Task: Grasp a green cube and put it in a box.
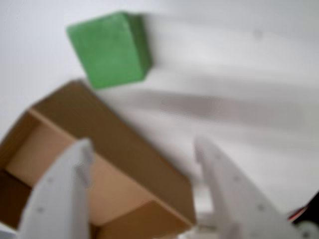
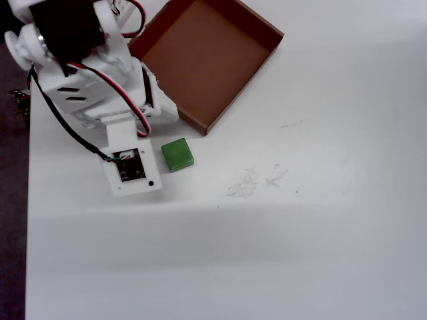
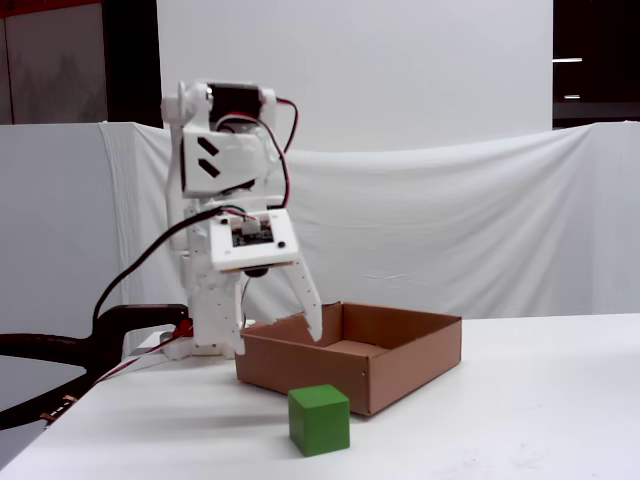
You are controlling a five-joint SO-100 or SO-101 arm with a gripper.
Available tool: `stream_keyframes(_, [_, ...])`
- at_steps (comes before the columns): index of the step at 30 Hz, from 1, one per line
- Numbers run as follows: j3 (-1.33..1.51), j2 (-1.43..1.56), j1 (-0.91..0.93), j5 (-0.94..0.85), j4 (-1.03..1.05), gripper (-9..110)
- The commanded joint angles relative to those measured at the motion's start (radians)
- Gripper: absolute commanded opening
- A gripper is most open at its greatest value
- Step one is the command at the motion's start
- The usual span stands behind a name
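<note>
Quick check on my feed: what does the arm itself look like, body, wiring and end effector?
The arm is white plastic with slotted vents on its shell. Red and black cables loop along it, and a small dark circuit board sits in a white wrist plate. The end effector has two long, white, tapered fingers.

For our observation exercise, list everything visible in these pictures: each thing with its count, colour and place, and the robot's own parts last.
green cube: one, bright green, on the table just off the box's near corner, free of the gripper.
box: one, brown cardboard, empty, on the table beyond the cube.
table: one, white, faint scuffs to the cube's right in the overhead view.
backdrop cloth: one, white, behind the table in the fixed view.
arm: one, white, red and black wires.
gripper: one, white, open, above the box's corner.
</note>
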Motion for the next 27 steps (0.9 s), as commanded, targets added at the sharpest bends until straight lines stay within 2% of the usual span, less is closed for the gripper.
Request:
stream_keyframes(1, [-0.092,-0.028,0.009,-0.018,-0.021,29])
stream_keyframes(12, [-0.291,-0.255,0.026,-0.011,-0.021,30])
stream_keyframes(27, [-0.321,-0.33,-0.061,-0.006,0.006,31])
